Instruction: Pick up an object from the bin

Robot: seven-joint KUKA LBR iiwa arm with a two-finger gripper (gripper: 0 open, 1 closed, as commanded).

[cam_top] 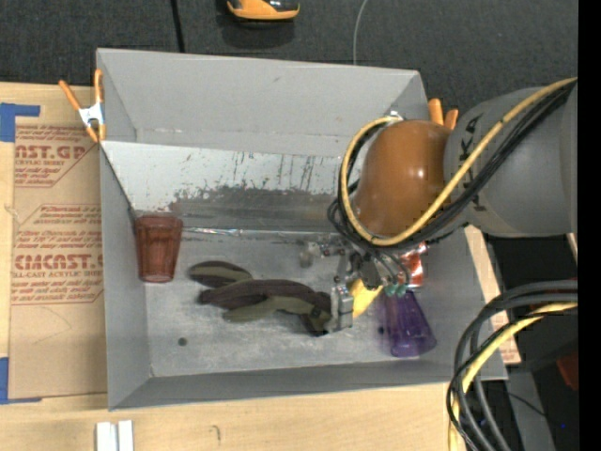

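Brown strip: dark, long, wavy, lying flat on the bin floor, centre toward 7 o'clock. Its right end curls into a darker lump under the gripper. A shorter olive-brown lobe sits at 10 o'clock of it, touching or nearly so; possibly part of the same thing, hard to tell.

Handling, judged from looks: limp and light, likely rubber or fabric. It drapes to the floor and has no stiff edge. Not fragile. Probably not slippery, but it will sag and swing when lifted, and a hold on the tip could let it peel out. Best hold is across the narrow width, at the bunched right end or the raised hump mid-length, where the material stands off the floor. Flat sections give little to bite on.

Gripper: low in the bin, at the strip's right end, touching or just above it. Released or clenched: cannot tell, since the wrist and cables cover it. Nothing is visibly held.

Outward:
- yellow piece, just beside the gripper at 3 o'clock, small, kind unclear.
- purple piece, translucent, at 4 o'clock of the gripper, near it and near the bin's right wall.
- red-white thing, at 2 o'clock, mostly under the wrist.
- cup, red-brown, translucent, lying on its side by the left wall at 9 o'clock, well apart from the strip.

Risk: the yellow piece is close enough to get nudged or caught in a close.
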